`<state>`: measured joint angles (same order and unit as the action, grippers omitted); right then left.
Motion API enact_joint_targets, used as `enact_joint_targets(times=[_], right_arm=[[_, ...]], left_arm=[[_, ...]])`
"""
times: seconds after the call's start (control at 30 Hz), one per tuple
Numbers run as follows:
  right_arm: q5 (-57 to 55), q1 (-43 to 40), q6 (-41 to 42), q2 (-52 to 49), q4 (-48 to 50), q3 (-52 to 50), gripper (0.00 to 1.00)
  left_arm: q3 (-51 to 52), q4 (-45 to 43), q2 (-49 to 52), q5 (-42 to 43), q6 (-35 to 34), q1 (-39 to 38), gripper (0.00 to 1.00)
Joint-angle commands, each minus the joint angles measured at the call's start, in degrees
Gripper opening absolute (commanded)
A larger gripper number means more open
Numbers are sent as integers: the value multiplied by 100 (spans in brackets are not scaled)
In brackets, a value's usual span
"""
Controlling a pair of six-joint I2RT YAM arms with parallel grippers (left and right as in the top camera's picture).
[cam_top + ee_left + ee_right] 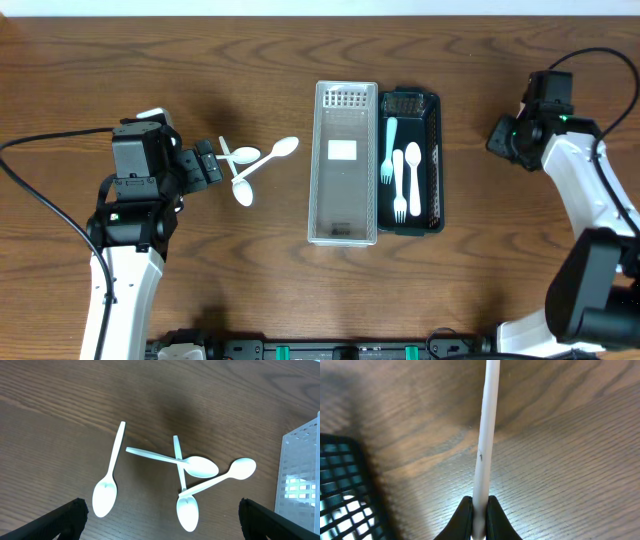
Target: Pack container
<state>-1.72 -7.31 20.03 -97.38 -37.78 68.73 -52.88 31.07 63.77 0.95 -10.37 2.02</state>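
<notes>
Light, stiff, slick plastic spoons lying crossed on the table, near the clear tray; best pinched across a thin handle. Left tool spread wide above them, empty. Right tool clenched on a white utensil, fork or spoon unclear, beside the black basket.

Overhead straight down on table; wrist views close; spoons in left wrist and overhead.

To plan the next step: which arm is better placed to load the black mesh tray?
Probably right: the right tool pinches a thin white plastic handle beside the black mesh tray. The left tool hangs open above loose white plastic spoons.
</notes>
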Motion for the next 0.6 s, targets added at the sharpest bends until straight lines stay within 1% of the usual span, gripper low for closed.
enact_joint_targets(times=[0.0, 0.17, 0.23, 0.37, 0.43, 0.57], right_arm=[[181, 76, -109, 223, -76, 39, 1], [1049, 391, -570, 789, -109, 39, 1], [1314, 627, -592, 1014, -181, 39, 1], [1207, 1224, -522, 1158, -319, 35, 1], [970, 1458, -409, 1080, -319, -22, 1], [966, 1882, -269, 852, -367, -153, 1]], left_arm=[[-96, -2, 22, -11, 92, -22, 98], [-96, -2, 22, -9, 94, -22, 98], [-96, -2, 22, -9, 94, -22, 98], [-96, -2, 22, -9, 92, -22, 98], [-96, -2, 22, -9, 92, -22, 98], [-96, -2, 22, -9, 92, -22, 98]])
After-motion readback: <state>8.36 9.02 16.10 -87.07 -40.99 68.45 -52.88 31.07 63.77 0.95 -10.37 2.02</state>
